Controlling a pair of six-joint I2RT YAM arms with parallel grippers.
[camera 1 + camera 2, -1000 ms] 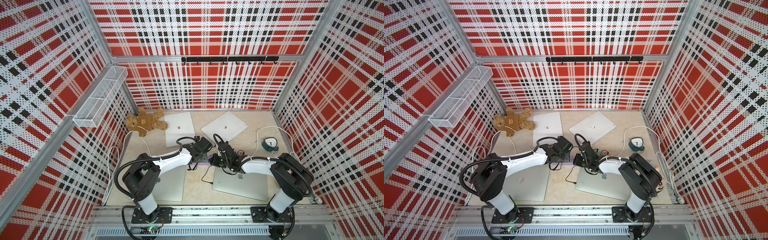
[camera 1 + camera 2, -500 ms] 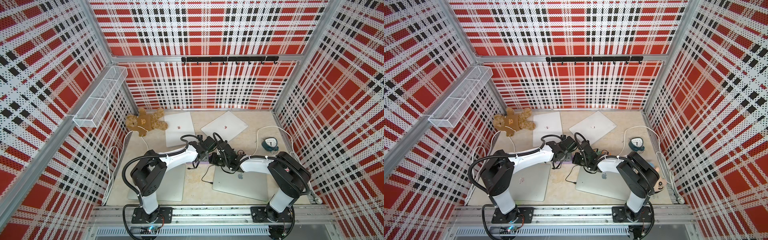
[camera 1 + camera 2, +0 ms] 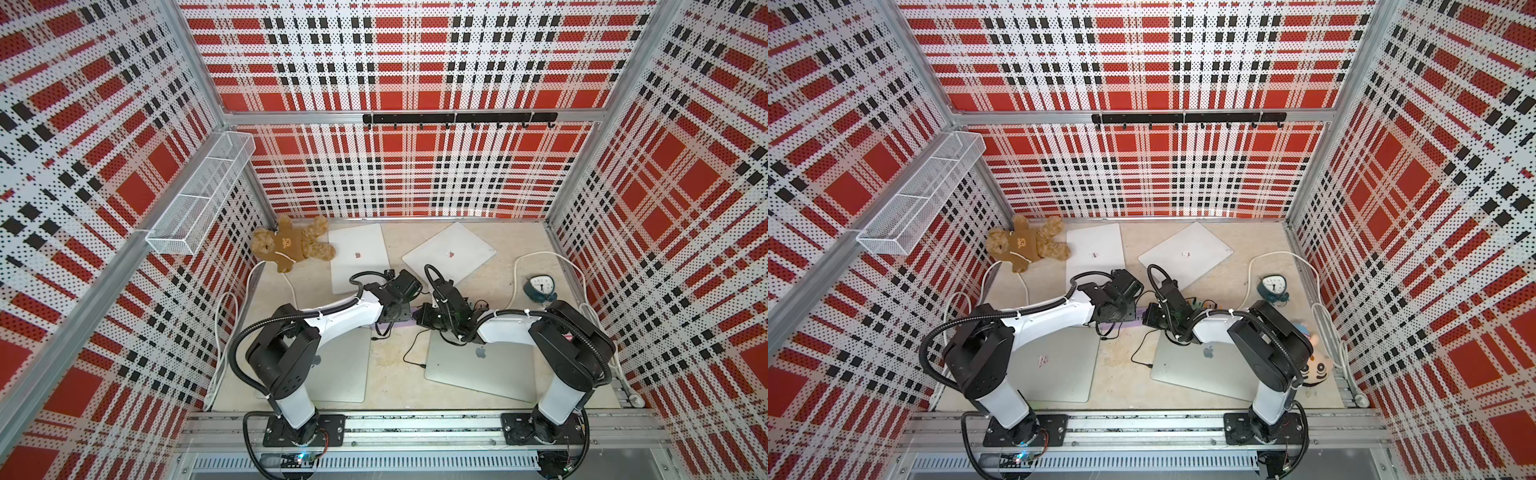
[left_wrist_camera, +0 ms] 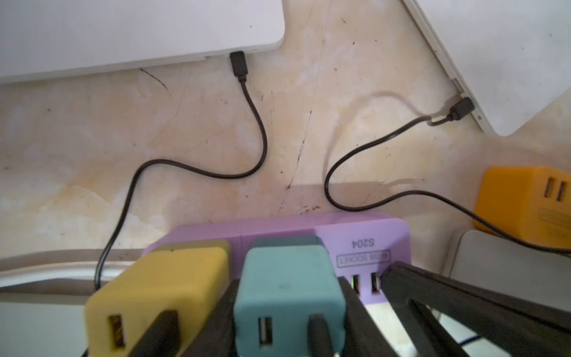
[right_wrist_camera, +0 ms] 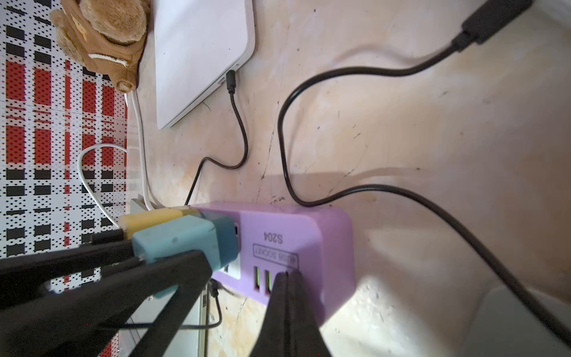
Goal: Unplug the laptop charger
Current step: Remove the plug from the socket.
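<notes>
Left elbow [image 3: 282, 357] has swung back outward; left gripper [image 4: 289, 293] grasps the teal charger [image 4: 287, 272] plugged into the purple power strip [image 5: 309, 228]; right gripper [image 5: 289, 275], clenched empty, pins the strip by its USB ports [image 5: 262, 279]; a slanted pull could lift the strip or snag the neighbouring yellow charger [image 4: 160, 278].
</notes>
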